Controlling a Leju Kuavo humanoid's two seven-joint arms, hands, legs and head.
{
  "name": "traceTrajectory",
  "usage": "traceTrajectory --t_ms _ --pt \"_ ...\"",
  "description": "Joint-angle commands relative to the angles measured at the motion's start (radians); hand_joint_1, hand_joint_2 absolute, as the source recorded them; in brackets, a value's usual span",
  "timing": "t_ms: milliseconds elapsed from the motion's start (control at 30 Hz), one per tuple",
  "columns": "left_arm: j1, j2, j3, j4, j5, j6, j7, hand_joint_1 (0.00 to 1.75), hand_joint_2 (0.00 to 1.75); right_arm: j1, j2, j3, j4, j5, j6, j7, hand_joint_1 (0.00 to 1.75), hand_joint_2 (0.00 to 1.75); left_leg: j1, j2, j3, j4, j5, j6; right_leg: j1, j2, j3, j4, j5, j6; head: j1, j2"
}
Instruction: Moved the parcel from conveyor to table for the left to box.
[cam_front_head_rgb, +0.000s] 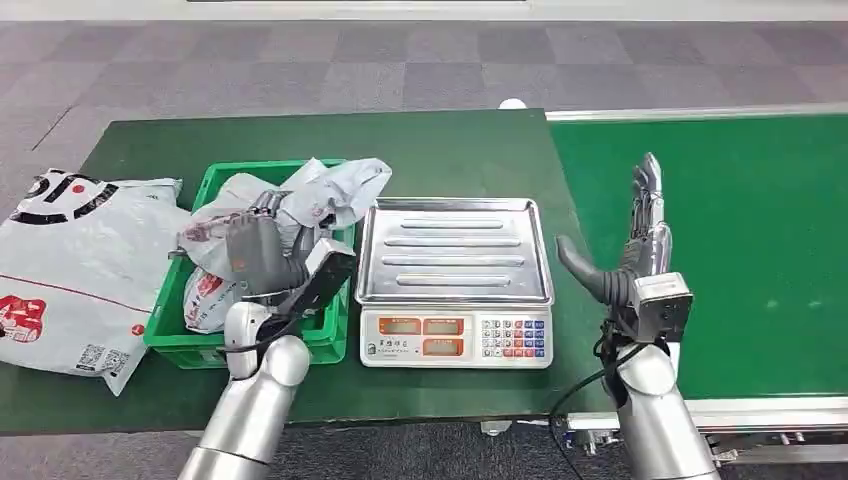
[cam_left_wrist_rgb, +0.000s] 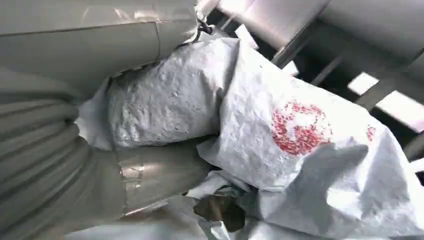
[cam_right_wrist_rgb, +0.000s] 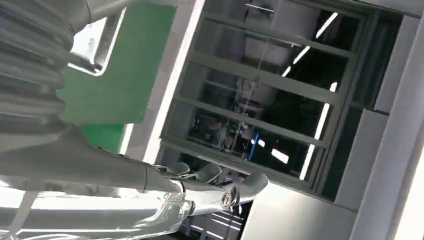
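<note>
Green tabletop (cam_front_head_rgb: 450, 150), belt (cam_front_head_rgb: 720, 230) at right | parcel (cam_front_head_rgb: 300, 200) in green box (cam_front_head_rgb: 180, 330), left of scale (cam_front_head_rgb: 455, 255) | left hand (cam_front_head_rgb: 262, 250) clamped on parcel | right hand (cam_front_head_rgb: 640, 240) spread, holding nothing, near belt | judged: boxing nearly done, letting go left

From my head view, the left hand (cam_front_head_rgb: 262, 250) covers part of the parcels (cam_front_head_rgb: 300, 205) in the green box (cam_front_head_rgb: 176, 300), so I cannot tell whether its fingers close on one. The flat bag (cam_front_head_rgb: 70, 270) on the bench (cam_front_head_rgb: 320, 140) runs off the picture's edge. The scale (cam_front_head_rgb: 455, 285) display and keys are too small to read. My left wrist view cuts off the crumpled parcel (cam_left_wrist_rgb: 280, 135) at its edges.
</note>
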Motion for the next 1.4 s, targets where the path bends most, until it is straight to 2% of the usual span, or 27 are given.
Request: traceTrajectory --t_ms 33,100,133,167,500,567,600,633,700,733,800,900,933,1033,1167,1400 --pt "-0.134 0.085 -0.108 0.355 -0.088 -0.177 0.174 1.75 1.75 0.021 -0.011 -0.070 -0.026 0.020 0.018 0.022 0.00 1.75 0.000 -0.004 0.004 -0.003 0.001 0.000 0.001 -0.003 0.005 -0.003 -0.001 -0.001 0.000 0.000" --pt "-0.140 0.089 -0.116 0.376 -0.103 -0.200 0.197 1.75 1.75 0.021 -0.008 -0.072 -0.019 0.024 0.020 0.023 0.00 1.75 0.000 -0.002 0.003 -0.002 0.000 0.000 0.000 -0.002 0.004 -0.002 0.000 -0.001 0.000 0.000" --pt "-0.139 0.093 -0.117 0.388 -0.119 -0.195 0.223 1.75 1.75 0.028 -0.006 -0.072 -0.015 0.027 0.021 0.022 0.00 1.75 0.001 -0.002 0.007 -0.006 0.001 0.000 0.002 -0.002 0.009 -0.007 0.001 -0.002 0.000 0.000" --pt "-0.134 0.095 -0.115 0.385 -0.123 -0.186 0.228 1.75 1.75 0.032 -0.005 -0.072 -0.014 0.030 0.022 0.021 0.00 1.75 0.000 -0.001 0.003 -0.002 0.000 0.000 0.000 -0.001 0.004 -0.002 0.000 -0.001 0.000 0.000" --pt "-0.122 0.102 -0.102 0.373 -0.124 -0.157 0.234 1.75 1.75 0.042 0.001 -0.069 -0.014 0.036 0.022 0.015 0.00 1.75 0.001 0.000 0.002 -0.002 0.000 0.000 0.001 0.000 0.003 -0.001 0.000 -0.001 0.000 0.000" --pt "-0.109 0.094 -0.068 0.335 -0.098 -0.079 0.231 1.75 1.75 0.038 0.005 -0.070 -0.014 0.037 0.022 0.014 0.00 1.75 0.001 0.000 0.003 -0.002 0.000 0.000 0.001 0.000 0.003 -0.002 0.000 -0.001 0.000 0.000" --pt "-0.101 0.094 -0.049 0.315 -0.058 -0.037 0.198 0.47 1.75 0.037 0.008 -0.069 -0.012 0.038 0.022 0.013 0.00 1.75 0.001 0.001 0.004 -0.003 0.000 0.000 0.001 0.001 0.004 -0.004 0.000 -0.001 0.000 0.000" --pt "-0.077 0.092 -0.012 0.242 -0.021 0.051 0.150 0.00 1.75 0.037 0.010 -0.065 -0.012 0.040 0.023 0.011 0.00 1.75 0.001 0.001 0.002 -0.001 0.000 0.000 0.001 0.001 0.002 -0.001 0.000 -0.001 0.000 0.000" --pt "0.003 0.023 0.195 0.025 -0.033 0.051 -0.041 0.00 1.75 0.026 0.016 -0.051 0.001 0.041 0.025 0.009 0.00 1.75 0.001 0.004 0.001 -0.001 -0.001 0.000 0.001 0.004 0.001 -0.001 0.000 -0.001 0.000 0.000" --pt "0.016 -0.040 0.320 -0.048 -0.003 0.051 -0.191 0.00 1.75 0.015 0.019 -0.043 0.012 0.041 0.025 0.007 0.00 1.75 0.001 0.004 0.000 0.000 -0.001 0.000 0.001 0.003 0.000 0.000 0.000 -0.001 0.000 0.000" --pt "0.016 -0.084 0.420 -0.099 0.025 0.051 -0.316 0.00 1.75 -0.005 0.021 -0.033 0.033 0.041 0.026 0.006 0.00 1.75 0.001 0.004 0.000 0.000 -0.001 0.000 0.002 0.003 0.000 0.000 0.000 -0.001 0.000 0.000" --pt "0.024 -0.084 0.456 -0.152 0.102 0.051 -0.388 0.00 1.75 -0.033 0.027 -0.025 0.065 0.040 0.027 0.001 0.00 1.75 0.001 0.005 0.001 0.000 -0.001 0.000 0.002 0.004 0.001 -0.001 0.000 -0.001 0.000 0.000" --pt "0.027 -0.084 0.473 -0.173 0.145 0.051 -0.425 0.00 0.00 -0.041 0.029 -0.022 0.076 0.039 0.027 -0.002 0.00 1.75 0.001 0.006 0.002 -0.001 -0.001 0.000 0.002 0.005 0.002 -0.002 0.000 -0.001 0.000 0.000" --pt "0.029 -0.084 0.491 -0.210 0.243 0.051 -0.504 0.00 0.00 -0.056 0.030 -0.018 0.094 0.038 0.028 -0.007 0.00 1.75 0.002 0.007 0.002 -0.002 -0.001 -0.001 0.002 0.007 0.002 -0.002 0.001 -0.001 0.000 0.000" --pt "0.058 -0.084 0.411 -0.313 0.348 0.051 -0.504 0.00 0.00 -0.069 0.025 -0.012 0.116 0.034 0.027 -0.015 0.00 1.75 0.002 0.004 0.001 -0.002 -0.001 0.000 0.002 0.003 0.002 -0.002 0.001 -0.001 0.000 0.000" --pt "0.056 -0.084 0.385 -0.321 0.370 0.051 -0.504 0.00 0.00 -0.090 0.012 -0.002 0.139 0.023 0.024 -0.018 0.00 1.75 0.001 0.002 0.001 -0.002 -0.001 0.000 0.001 0.001 0.003 -0.002 0.000 -0.001 0.000 0.000"
